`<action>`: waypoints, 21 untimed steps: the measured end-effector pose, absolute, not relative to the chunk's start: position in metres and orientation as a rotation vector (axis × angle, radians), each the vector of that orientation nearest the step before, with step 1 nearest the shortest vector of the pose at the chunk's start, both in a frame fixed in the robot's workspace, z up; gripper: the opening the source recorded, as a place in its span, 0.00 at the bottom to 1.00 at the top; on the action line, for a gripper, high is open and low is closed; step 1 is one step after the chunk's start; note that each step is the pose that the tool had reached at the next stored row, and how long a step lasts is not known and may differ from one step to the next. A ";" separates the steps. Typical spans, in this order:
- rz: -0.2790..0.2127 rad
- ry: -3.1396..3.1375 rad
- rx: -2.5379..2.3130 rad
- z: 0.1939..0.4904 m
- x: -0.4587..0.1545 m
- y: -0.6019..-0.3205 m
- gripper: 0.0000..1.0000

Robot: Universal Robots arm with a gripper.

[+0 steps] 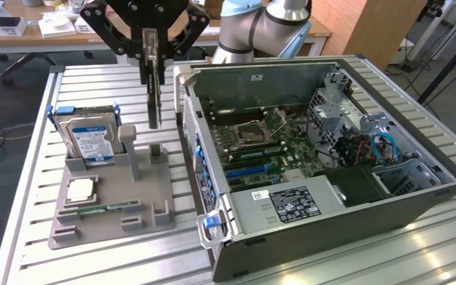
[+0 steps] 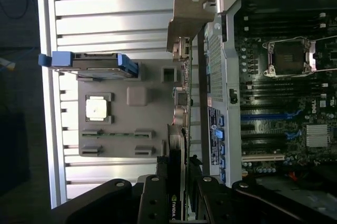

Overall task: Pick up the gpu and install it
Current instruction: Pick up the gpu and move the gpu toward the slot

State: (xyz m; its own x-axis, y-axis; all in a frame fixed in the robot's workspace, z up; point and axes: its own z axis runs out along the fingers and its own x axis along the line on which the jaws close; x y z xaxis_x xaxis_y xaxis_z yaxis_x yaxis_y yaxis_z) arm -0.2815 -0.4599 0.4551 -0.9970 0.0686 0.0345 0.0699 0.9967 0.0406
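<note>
One arm, one card: from my remote station I see the gripper clamped on the single gpu, which hangs on edge in the air over the grey holder. The card is thin, flat and dark, its long side running straight down from the fingers. In the wrist view it is seen edge-on, with a green-and-white maker's label near the grip. Below it I count one hard drive with a blue label standing upright in the holder, one square processor chip lying flat, and one narrow green memory stick in its slot. All three are apart from the card. The one computer case lies open-sided on the slatted metal table, its motherboard exposed. The card's lower end is clear of the holder's posts. The case's near wall stands just beside the card on the exterior view's right, and the hard drive is farther off on that view's left. Bare table slats lie beyond the holder.
</note>
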 end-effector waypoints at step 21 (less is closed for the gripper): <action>-0.065 -3.106 -0.108 0.455 -0.195 -0.460 0.26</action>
